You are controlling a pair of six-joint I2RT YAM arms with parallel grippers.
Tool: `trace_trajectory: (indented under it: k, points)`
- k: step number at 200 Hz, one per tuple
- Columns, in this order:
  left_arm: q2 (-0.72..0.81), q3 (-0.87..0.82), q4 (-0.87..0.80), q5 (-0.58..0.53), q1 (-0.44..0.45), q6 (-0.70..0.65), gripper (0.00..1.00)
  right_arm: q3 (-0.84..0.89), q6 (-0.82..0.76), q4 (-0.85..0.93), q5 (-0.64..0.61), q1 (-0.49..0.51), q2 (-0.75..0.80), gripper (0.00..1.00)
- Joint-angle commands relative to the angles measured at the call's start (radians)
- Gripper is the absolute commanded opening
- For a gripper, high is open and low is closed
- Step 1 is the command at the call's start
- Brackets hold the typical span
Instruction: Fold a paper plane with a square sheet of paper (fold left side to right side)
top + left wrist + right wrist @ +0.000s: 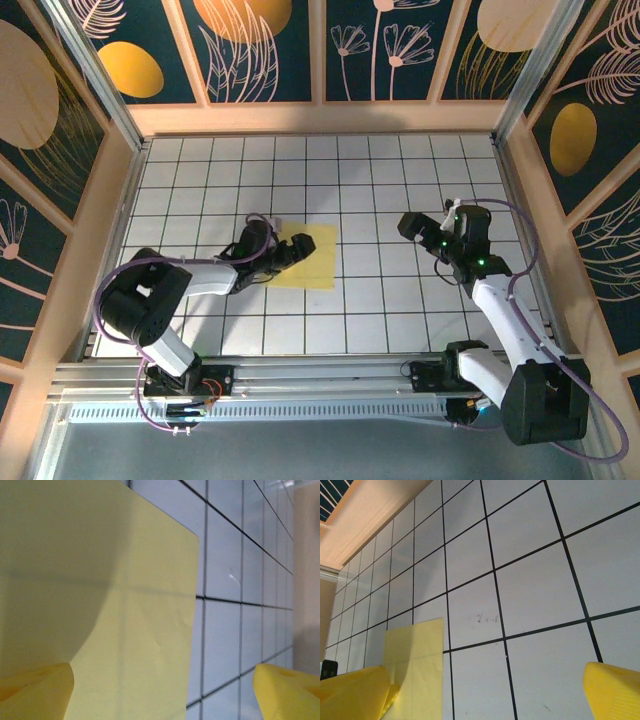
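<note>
The square sheet of paper (314, 262) is pale yellow and lies flat on the white grid table, left of centre. My left gripper (288, 252) hovers over the sheet's left part, open, with nothing between its fingers. In the left wrist view the sheet (110, 605) spreads across the left, its right edge running between the yellow fingertips (35, 692) of the open left gripper (165, 695). My right gripper (410, 227) stands open over bare tiles, about two tiles right of the sheet. In the right wrist view the sheet (417, 665) lies at lower left, beside the open right gripper (485, 695).
The white grid table (380, 170) is boxed in by wooden-framed patterned walls (320, 115) at the back and on both sides. A metal rail (330, 370) with both arm bases runs along the near edge. Bare tiles lie behind and between the arms.
</note>
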State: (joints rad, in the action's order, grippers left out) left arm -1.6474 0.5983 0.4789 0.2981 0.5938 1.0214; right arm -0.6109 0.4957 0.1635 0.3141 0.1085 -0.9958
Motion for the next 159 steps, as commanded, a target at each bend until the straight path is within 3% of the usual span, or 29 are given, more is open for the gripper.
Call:
trace_trajectory:
  k: [1, 36, 82, 113, 159]
  points:
    - [-0.100, -0.037, -0.124, 0.011, 0.086, 0.162, 0.93, -0.010, -0.017, 0.022, -0.021, 0.010, 0.018, 0.99]
    - [-0.123, -0.009, -0.095, -0.027, 0.167, 0.243, 0.94, -0.015, -0.033, 0.046, -0.040, 0.010, 0.015, 0.99]
    - [-0.097, 0.012, -0.011, -0.026, 0.187, 0.313, 0.94, -0.044, -0.059, 0.078, -0.088, 0.036, -0.020, 0.98]
    - [-0.017, 0.046, -0.046, -0.056, 0.186, 0.298, 0.95, -0.095, -0.089, 0.114, -0.184, 0.124, -0.093, 0.98]
    - [0.102, 0.066, -0.260, -0.145, 0.157, 0.181, 0.95, -0.218, -0.103, 0.151, -0.326, 0.314, -0.296, 0.99]
